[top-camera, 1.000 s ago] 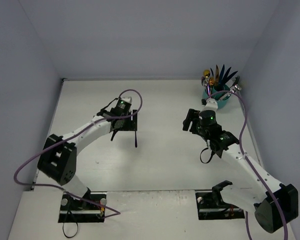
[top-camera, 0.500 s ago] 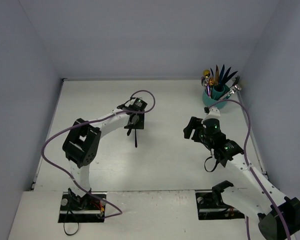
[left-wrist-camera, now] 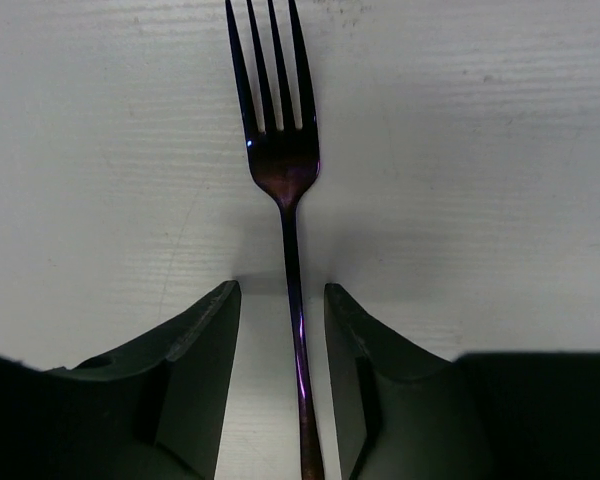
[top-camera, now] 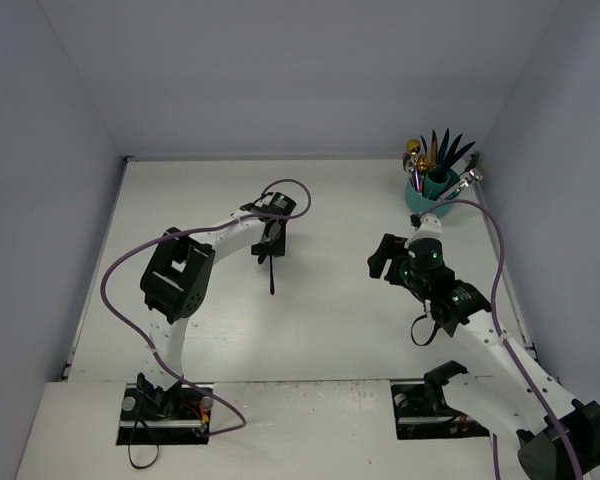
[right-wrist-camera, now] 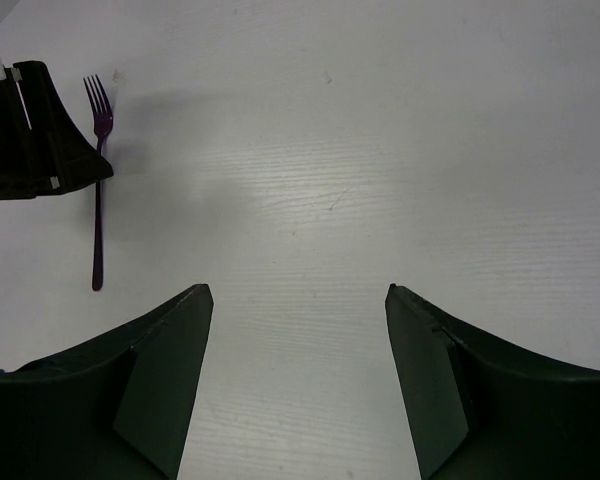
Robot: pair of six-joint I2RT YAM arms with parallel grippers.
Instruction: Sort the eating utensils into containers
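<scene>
Change over the last second: the left arm has come down on the lone fork. The left claw [left-wrist-camera: 280, 290] has narrowed from wide to about a quarter open.

Left wrist view: the fork handle runs straight up the middle between the two fingers. A thin strip of desk [top-camera: 330, 330] shows on each side of it, so the jaws bracket the handle but are not yet pinched on it. The fork lies flat, tines pointing away from the claw.

Right arm has drawn back a little from the cup [top-camera: 432, 195]. The right claw [right-wrist-camera: 298, 290] is wide with nothing between its jaws, hanging over bare desk and facing the fork from a distance.

Location: the fork is left of centre on the desk, well apart from the teal cup in the far right corner. The other utensils [top-camera: 435, 150] stand upright in the cup. Which compartment each one is in cannot be told.

Judgement: this looks like the last loose piece. The grasp is in progress; once the jaws close, a lift and a carry across to the cup remain.
</scene>
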